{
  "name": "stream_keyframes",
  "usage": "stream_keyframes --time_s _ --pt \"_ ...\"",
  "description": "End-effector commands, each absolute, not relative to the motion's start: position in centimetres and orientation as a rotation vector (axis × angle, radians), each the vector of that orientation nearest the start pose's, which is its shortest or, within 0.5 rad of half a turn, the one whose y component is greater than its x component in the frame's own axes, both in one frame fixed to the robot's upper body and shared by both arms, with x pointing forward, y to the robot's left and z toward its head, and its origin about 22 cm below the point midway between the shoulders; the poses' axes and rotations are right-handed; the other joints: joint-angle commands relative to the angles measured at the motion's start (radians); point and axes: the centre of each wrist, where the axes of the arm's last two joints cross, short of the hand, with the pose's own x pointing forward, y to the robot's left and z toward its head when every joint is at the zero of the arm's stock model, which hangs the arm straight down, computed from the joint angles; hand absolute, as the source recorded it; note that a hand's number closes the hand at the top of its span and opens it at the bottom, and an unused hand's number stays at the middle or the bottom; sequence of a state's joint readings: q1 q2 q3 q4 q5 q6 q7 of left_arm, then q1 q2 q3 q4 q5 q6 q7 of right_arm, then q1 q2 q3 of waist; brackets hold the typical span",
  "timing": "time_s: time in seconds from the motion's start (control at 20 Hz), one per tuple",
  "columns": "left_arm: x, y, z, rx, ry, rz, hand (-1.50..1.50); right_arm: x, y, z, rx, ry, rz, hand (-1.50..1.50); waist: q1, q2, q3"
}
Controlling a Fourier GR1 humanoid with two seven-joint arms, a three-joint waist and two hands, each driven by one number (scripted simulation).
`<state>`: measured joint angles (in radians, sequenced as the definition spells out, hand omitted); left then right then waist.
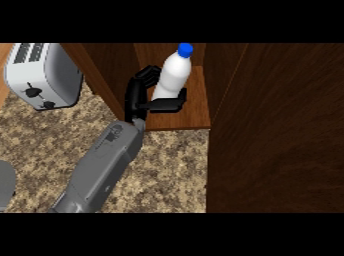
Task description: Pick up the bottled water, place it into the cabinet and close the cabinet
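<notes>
Worktop (167,165): you're looking down on speckled brown-and-beige granite, running from the lower left up to the foot of the cabinet.
Cabinet (197,117): dark reddish wood, and it's standing open; you can see its shelf board just above the granite edge, walled on the left by a slanted panel.
Cabinet door (286,130): the broad dark wood face fills your whole right side, top to bottom.
Bottled water (173,70): white bottle, blue cap, tilted in the hand over the cabinet's shelf.
Left hand (147,96): black fingers curl round the bottle's lower body, thumb side wrapping in front; it has the bottle in its grasp.
Left forearm (105,165): grey, coming up from the lower edge at a slant toward the cabinet.
Toaster (40,75): silver, two slots on top, sitting on the worktop at your upper left, well apart from the bottle.
Right hand: nowhere on your screen.
</notes>
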<state>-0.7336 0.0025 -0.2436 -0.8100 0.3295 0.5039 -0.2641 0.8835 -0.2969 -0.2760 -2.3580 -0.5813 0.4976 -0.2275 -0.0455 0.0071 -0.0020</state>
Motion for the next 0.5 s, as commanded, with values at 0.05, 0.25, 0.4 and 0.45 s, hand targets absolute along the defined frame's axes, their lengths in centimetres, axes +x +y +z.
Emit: stream_keyframes --time_s 0.05,0.25,0.4,0.45 --pt "39.1 9.2 2.4 0.082 -1.672 0.066 1.50 3.0 -31.3 14.2 0.285 -1.907 0.070 -1.50 -0.019 0.004 0.000" --pt "41.3 8.5 4.9 0.122 -1.705 0.056 1.50 3.4 -32.1 14.1 0.292 -1.896 0.094 -1.50 -0.018 0.006 0.000" --pt "41.3 8.8 3.8 0.149 -1.704 0.071 1.50 3.5 -32.9 12.9 0.280 -1.923 0.110 -1.50 -0.021 0.004 0.001" --pt "42.0 8.4 4.9 0.159 -1.698 0.060 1.50 4.0 -32.4 13.4 0.279 -1.904 0.114 -1.50 -0.014 0.009 0.000"
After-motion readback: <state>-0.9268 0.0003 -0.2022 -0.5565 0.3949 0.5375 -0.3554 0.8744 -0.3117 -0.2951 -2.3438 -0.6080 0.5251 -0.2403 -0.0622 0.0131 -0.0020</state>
